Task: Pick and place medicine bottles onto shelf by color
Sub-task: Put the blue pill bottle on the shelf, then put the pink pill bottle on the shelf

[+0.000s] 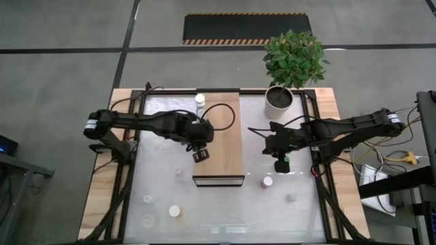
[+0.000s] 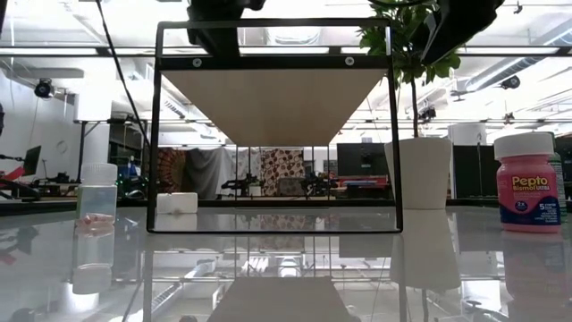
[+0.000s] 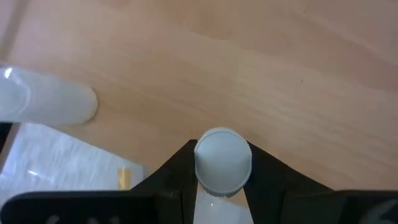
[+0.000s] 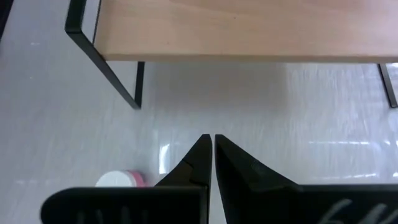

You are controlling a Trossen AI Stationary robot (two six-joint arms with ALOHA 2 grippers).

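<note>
One white-capped bottle (image 1: 199, 101) is already seen standing on the shelf (image 1: 225, 129), at its far left corner, and a second white-capped bottle (image 3: 222, 163) is gripped between the fingers of the left hand (image 1: 200, 154), which is held above the left side of the shelf plank; in the left wrist view its ribbed cap is seen from above with the wood grain beneath, so it is judged to be on the point of being set down, though whether it touches the wood cannot be told. Several bottles are left on the tabletop (image 1: 231, 211): a pink bottle with a white cap (image 1: 267, 182) near the shelf's front right corner, a tan-topped one (image 1: 175, 211) toward the front left, and a few pale ones near the left side whose kind cannot be made out. The right hand (image 1: 281, 165) is closed on nothing and is held over the tabletop to the right of the shelf, close to the pink bottle. Most of the sorting is therefore judged to be still undone.
</note>
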